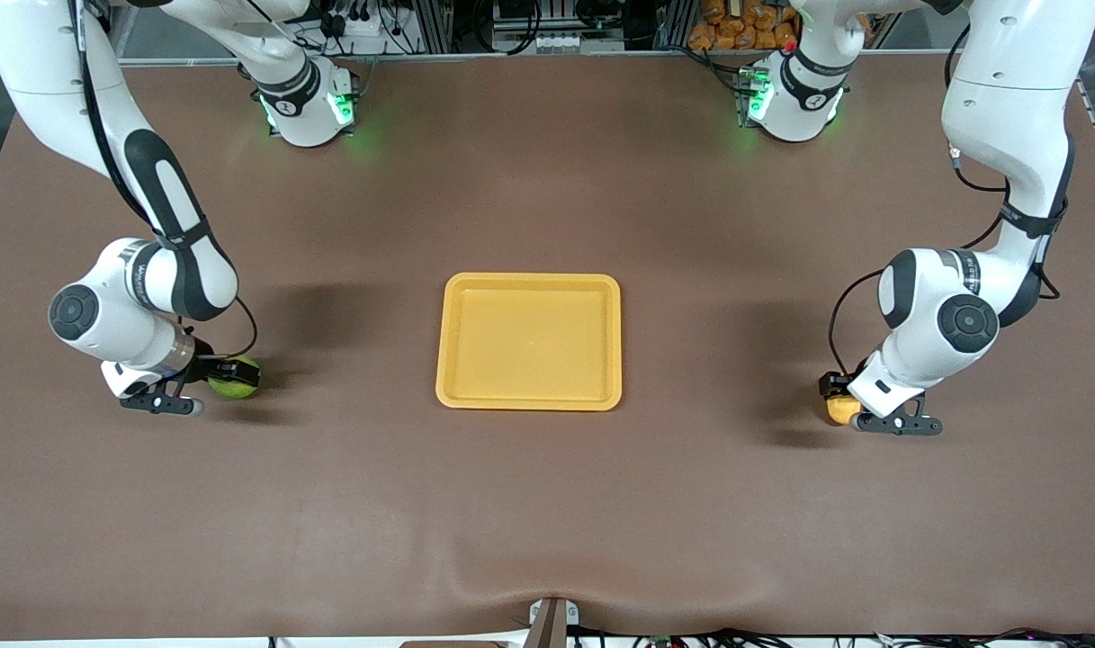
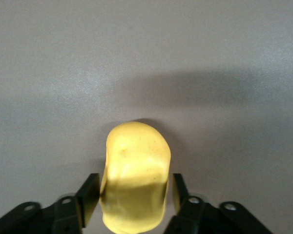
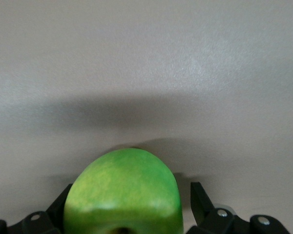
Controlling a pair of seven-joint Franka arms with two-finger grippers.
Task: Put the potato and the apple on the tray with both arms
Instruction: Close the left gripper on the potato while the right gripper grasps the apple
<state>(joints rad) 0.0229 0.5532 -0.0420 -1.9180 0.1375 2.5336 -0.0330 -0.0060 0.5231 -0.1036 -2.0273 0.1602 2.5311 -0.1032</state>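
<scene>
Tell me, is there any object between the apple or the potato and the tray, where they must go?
Nothing visible is in the way. The right gripper brackets the apple, the left gripper brackets the potato, and only bare table lies between each and the tray, which holds nothing.

one yellow-orange tray [image 1: 529,342] lies on the table. there is one green apple [image 1: 234,377] and one yellow potato [image 1: 842,409], so two pieces of produce in all. two white arms stand at the table, each ending in one black two-finger gripper: left gripper [image 1: 837,396], right gripper [image 1: 228,371].
</scene>
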